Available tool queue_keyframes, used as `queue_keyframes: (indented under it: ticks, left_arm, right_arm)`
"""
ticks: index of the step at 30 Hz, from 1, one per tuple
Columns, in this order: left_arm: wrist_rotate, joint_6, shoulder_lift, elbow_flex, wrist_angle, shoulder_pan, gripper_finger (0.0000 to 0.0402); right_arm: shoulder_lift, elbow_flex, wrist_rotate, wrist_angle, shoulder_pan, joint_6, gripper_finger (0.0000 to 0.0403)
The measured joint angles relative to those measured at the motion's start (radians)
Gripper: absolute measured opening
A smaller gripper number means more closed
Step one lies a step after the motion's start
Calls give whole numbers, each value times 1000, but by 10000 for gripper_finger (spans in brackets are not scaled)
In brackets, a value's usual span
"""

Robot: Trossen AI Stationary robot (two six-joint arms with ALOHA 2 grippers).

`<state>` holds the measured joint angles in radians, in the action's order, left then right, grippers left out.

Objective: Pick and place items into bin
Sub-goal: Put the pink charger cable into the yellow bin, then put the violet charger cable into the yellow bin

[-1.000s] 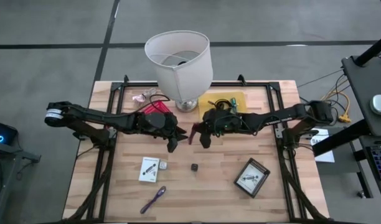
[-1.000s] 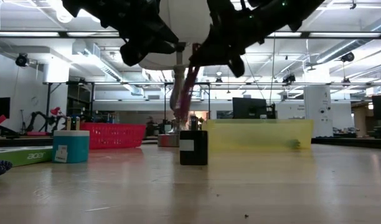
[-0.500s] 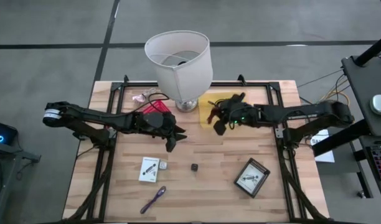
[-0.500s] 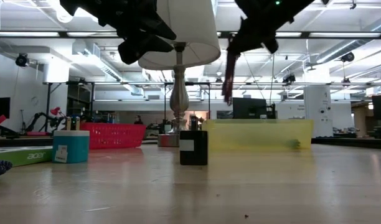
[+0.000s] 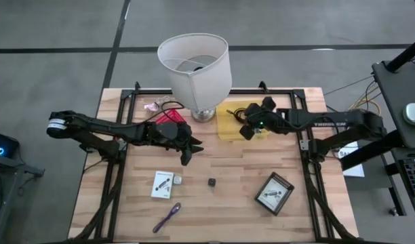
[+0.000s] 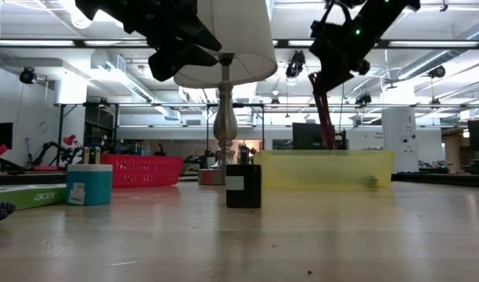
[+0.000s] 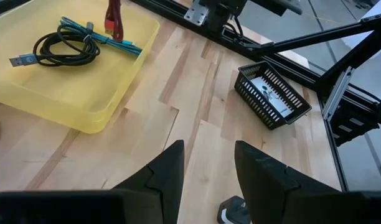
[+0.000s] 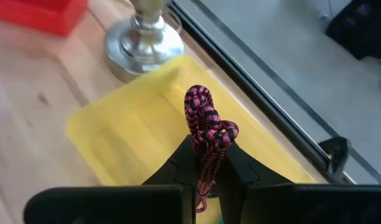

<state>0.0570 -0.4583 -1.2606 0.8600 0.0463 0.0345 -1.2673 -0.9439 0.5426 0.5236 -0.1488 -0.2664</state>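
My right gripper (image 5: 249,128) hovers over the yellow bin (image 5: 228,125), shut on a pink-and-black braided cord (image 8: 206,127). The low view shows the cord (image 6: 324,110) dangling above the bin (image 6: 325,168). A coiled black cable (image 7: 56,50) and a teal piece (image 7: 109,40) lie inside the bin (image 7: 66,81). My left gripper (image 7: 209,177) is open above the table's middle, holding nothing. A small black cube (image 5: 211,181), a white packet (image 5: 163,184) and a purple stick (image 5: 167,217) rest flat on the table near its front. My right gripper pinches the braided cord between its two fingers (image 8: 237,165), at a folded, looped stretch (image 8: 203,149). The loop end sticks out past the fingertips. The cord is lifted clear and hangs below the gripper, slanting over the bin.
A white lamp (image 5: 194,68) stands at the far edge beside the bin, with a red basket (image 5: 168,120) and a pink wrapper (image 5: 153,106) to its left. A black mesh tray (image 5: 274,193) sits front right. Bare wood lies between cube and tray.
My right gripper has travelled from the table's middle toward the far right, ending over the yellow bin. It stayed shut and carried the cord with it, which still hangs clear. The left arm kept still.
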Motion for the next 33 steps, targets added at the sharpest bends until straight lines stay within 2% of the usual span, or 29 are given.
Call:
queue_keyframes:
  ticks: [9, 16, 24, 33]
  left_arm:
    - [0, -2, -1, 0, 3, 0, 125]
    - [0, -2, -1, 0, 8, 0, 125]
    - [0, -1, -1, -1, 8, 0, 125]
    - [0, 2, -1, -2, 25, 0, 125]
  right_arm:
    - [-142, 2, 0, 26, -1, 136, 26]
    - [-206, 2, 7, 19, 0, 34, 91]
    - [-172, 2, 7, 18, 0, -15, 150]
    - [-37, 3, 7, 1, 0, -68, 161]
